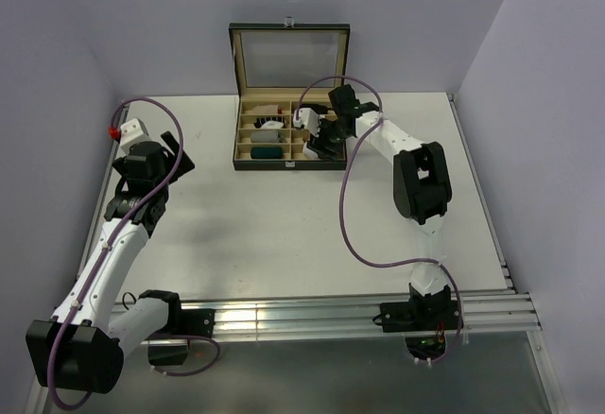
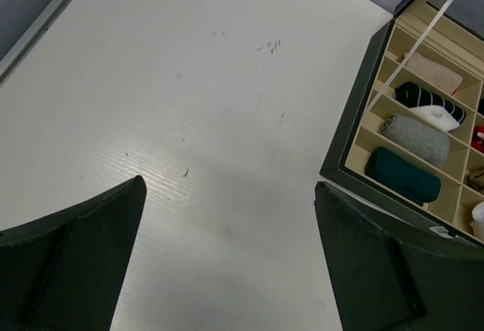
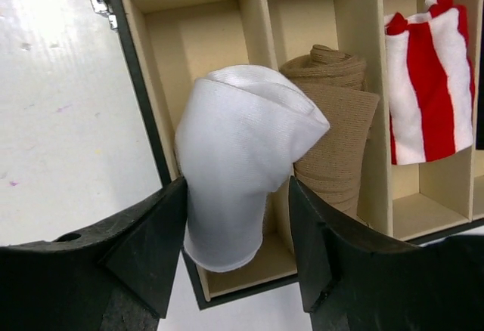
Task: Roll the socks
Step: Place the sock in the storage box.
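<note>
Left wrist view showed the left gripper [image 2: 228, 184] nearest, its two dark fingers spread wide over the bare white table [image 2: 189, 81] and holding nothing. Beyond them to the right lay the dark-rimmed divided box [image 2: 349, 119], with a teal bundle [image 2: 402, 174], a grey bundle [image 2: 416, 139] and a black bundle [image 2: 429, 104] in successive compartments. In the right wrist view the right gripper [image 3: 238, 187] hung over the box's edge with its jaws apart. The white sock [image 3: 242, 142] stood between them, folded over at the top, its lower end in the corner compartment. It touched the finger on the left of that view, while a narrow dark gap showed at the other, so it was not pinched. Just beside it, in the next compartment, sat the tan sock [image 3: 336, 134], rolled up. One compartment further lay the red-and-white striped sock [image 3: 427, 89]. From the top external view the box stood at the table's far side, its lid [image 1: 288, 55] raised upright.
</note>
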Controlling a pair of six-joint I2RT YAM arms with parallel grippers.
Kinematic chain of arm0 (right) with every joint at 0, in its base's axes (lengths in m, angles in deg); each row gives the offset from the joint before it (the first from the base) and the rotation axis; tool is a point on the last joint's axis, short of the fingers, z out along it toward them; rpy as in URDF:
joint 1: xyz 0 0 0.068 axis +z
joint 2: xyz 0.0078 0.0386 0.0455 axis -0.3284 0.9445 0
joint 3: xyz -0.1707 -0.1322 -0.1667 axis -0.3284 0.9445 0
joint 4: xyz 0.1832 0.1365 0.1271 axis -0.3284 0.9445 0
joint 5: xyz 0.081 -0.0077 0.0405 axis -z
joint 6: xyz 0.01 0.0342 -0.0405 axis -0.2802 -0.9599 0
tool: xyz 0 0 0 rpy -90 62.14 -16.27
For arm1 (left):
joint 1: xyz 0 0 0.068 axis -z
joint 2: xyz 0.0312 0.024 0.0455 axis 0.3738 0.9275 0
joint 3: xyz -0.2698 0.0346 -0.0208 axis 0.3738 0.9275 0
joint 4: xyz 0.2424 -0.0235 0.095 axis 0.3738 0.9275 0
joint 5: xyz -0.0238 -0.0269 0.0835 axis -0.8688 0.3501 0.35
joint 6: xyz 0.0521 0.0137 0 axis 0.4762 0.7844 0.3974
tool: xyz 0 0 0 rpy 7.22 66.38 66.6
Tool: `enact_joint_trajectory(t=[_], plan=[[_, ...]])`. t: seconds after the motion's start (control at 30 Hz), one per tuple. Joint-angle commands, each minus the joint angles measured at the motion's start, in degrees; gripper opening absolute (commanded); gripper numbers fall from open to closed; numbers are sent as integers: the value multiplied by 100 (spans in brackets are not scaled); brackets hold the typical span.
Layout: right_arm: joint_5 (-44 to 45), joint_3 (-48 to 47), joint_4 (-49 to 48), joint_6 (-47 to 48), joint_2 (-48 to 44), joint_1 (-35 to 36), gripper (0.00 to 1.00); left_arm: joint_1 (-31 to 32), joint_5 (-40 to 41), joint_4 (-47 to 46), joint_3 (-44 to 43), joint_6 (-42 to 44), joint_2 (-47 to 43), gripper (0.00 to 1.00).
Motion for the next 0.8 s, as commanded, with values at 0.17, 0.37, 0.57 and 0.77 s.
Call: enact_joint_trajectory(t=[0.17, 0.37, 0.57, 0.77], plan=[[-803, -295, 1218, 288, -311, -12, 64, 3, 46, -285, -15, 135, -54, 100], [-1040, -558, 1228, 61, -416, -108, 62, -6, 20, -293, 2, 135, -46, 100], [-1664, -506, 542, -563, -680, -355, 57, -23, -59, -302, 2, 126, -28, 99], [-1516, -612, -264, -1168, -469, -381, 36, -41, -103, -320, 11, 144, -19, 99]])
